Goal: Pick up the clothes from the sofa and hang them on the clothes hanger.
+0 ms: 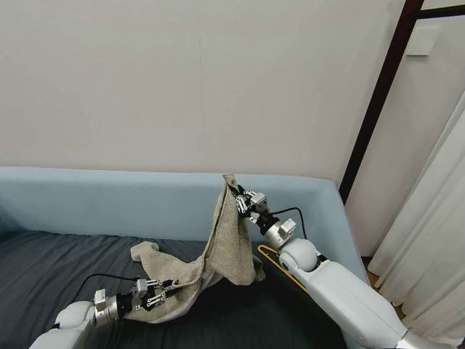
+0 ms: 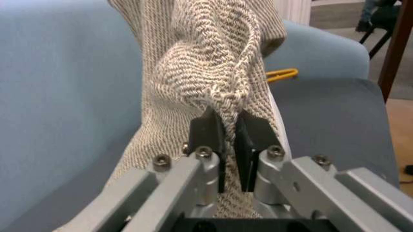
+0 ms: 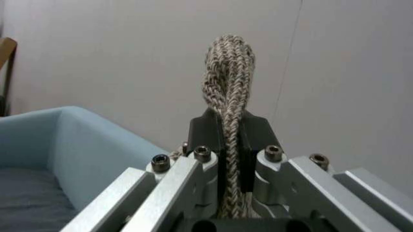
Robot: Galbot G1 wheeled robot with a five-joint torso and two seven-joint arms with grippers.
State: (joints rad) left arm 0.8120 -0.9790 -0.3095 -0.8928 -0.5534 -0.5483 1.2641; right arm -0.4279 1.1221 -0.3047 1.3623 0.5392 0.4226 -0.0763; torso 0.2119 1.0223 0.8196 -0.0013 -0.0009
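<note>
Over sofa (image 1: 87, 200) seat, pinching top fold of knit garment (image 1: 218, 247) high by the backrest with right tool (image 1: 242, 202), clamping a lower fold near the cushion with left tool (image 1: 167, 287), likely spreading the cloth to take the yellow hanger (image 2: 281, 75) lying close by.

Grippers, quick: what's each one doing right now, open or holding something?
Left gripper: shut on the knitted cloth, low over the sofa seat.
Right gripper: shut on the same cloth, held high.
</note>
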